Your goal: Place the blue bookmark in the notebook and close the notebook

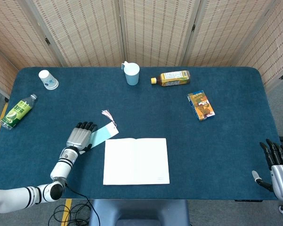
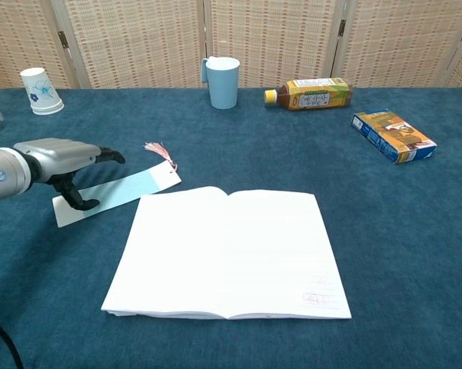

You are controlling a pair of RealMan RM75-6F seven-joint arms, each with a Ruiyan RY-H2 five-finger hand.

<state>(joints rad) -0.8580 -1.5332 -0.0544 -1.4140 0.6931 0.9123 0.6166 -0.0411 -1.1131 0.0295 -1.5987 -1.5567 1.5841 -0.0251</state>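
Fingers (image 2: 108, 156) of my left hand (image 2: 65, 160) reach forward over the near end of the blue bookmark (image 2: 119, 191), spread and grasping nothing; the thumb curls down toward the strip's near edge, though I cannot tell whether it touches. From these fingers the bookmark runs on toward its pink tassel (image 2: 158, 148), lying flat on the blue counter (image 2: 384, 231). Just beside the fingers, on the side toward my right arm, the notebook (image 2: 231, 250) lies open with both pages flat, its upper left corner next to the bookmark's tasselled end. My right hand (image 1: 277, 168) sits at the counter's near right edge, fingers apart and empty, well away from both items. Well beyond the fingers, at the back of the counter, stand a blue mug (image 2: 223, 81) and a paper cup (image 2: 40, 90).
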